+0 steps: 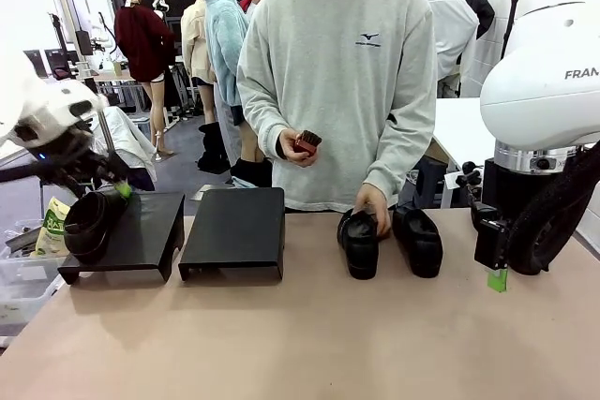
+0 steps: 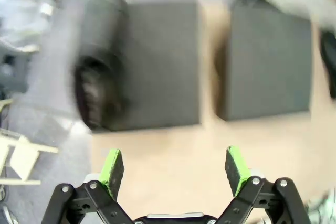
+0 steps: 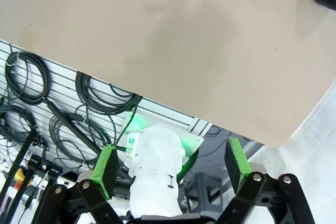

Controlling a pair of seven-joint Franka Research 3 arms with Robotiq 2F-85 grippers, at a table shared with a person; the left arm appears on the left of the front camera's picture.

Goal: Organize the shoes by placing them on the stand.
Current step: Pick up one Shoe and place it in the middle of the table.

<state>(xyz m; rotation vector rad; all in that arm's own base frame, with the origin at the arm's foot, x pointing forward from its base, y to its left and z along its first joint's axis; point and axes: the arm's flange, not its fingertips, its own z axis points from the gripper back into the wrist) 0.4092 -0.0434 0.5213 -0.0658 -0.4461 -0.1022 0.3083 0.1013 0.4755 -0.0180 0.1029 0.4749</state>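
Shoes (image 1: 419, 241): two on table (image 1: 281, 344), person's hand (image 1: 373, 205) on one. Third shoe (image 1: 89, 222) sits on left end of stand (image 1: 234, 222). Left gripper (image 2: 172, 161) wide open, empty, near that shoe. Right gripper (image 3: 170, 163) wide open, empty, by table's right edge. Job looks partway. Next, likely: reach table shoe, grab, carry to free stand spot.
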